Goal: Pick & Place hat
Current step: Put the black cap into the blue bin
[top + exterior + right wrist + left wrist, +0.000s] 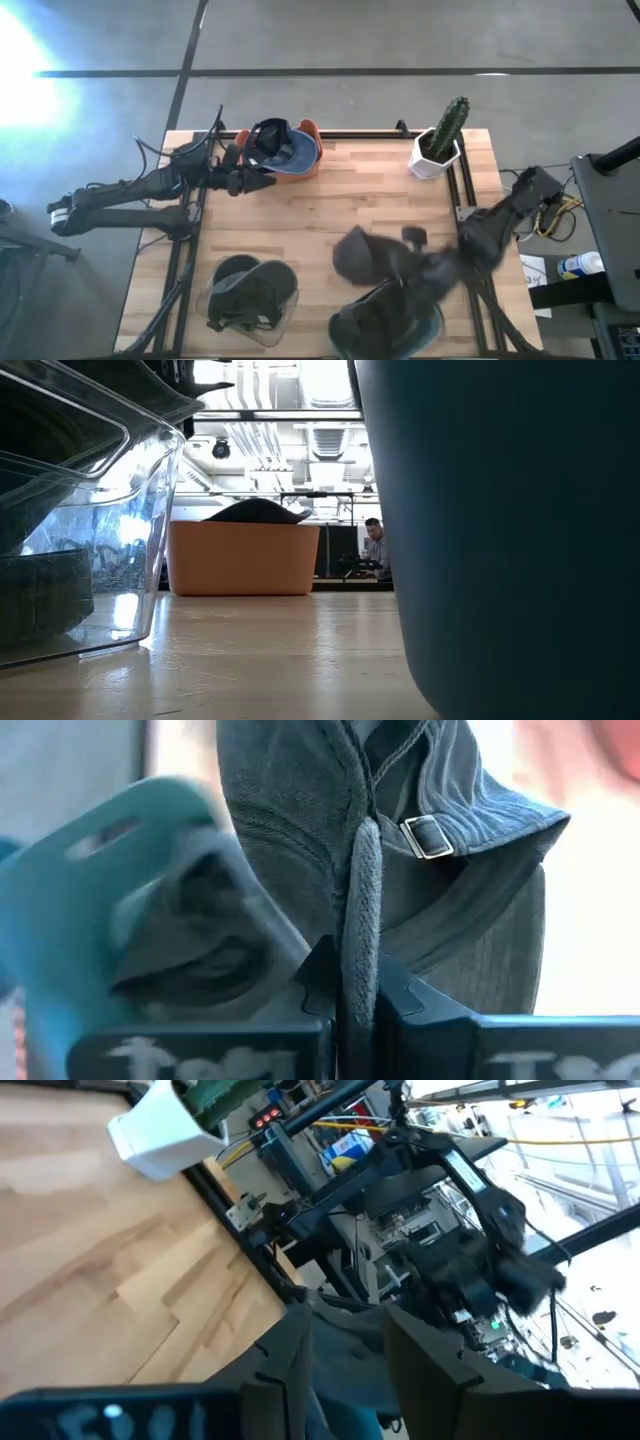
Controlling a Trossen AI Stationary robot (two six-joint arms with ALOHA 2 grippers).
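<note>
Right gripper (357, 1005): fingers (415, 1005) pressed together on a fold of a grey hat (400, 850), pinching the fabric beside its strap buckle. Hat dangling from that pinch, blurred in the high view (362, 255), held over the worktop (330, 205) just beside and partly over a teal bin (425, 325) at the near right corner; more dark fabric inside that bin. Same bin seen as a teal edge (110, 910) close behind the hat in the right wrist view, and as a broad dark wall (500, 530) filling the right side of the low view.

Left gripper (268, 183): fingers (290, 1365) parted a little, with dark cloth showing between them; pinch or mere gap, cannot tell. Positioned well across the worktop from the teal bin, at the far left, just beside an orange bin (305, 160) with a blue-and-dark hat (275, 145) in it. Orange bin in the low view (243, 558) with a dark hat brim over its rim.

Clear bin (250, 298) left of the teal bin at the near edge, dark hats inside. Potted cactus (442, 138) in a white pot at the far right corner, well apart from the teal bin. Person seated in the room beyond (376, 550).
</note>
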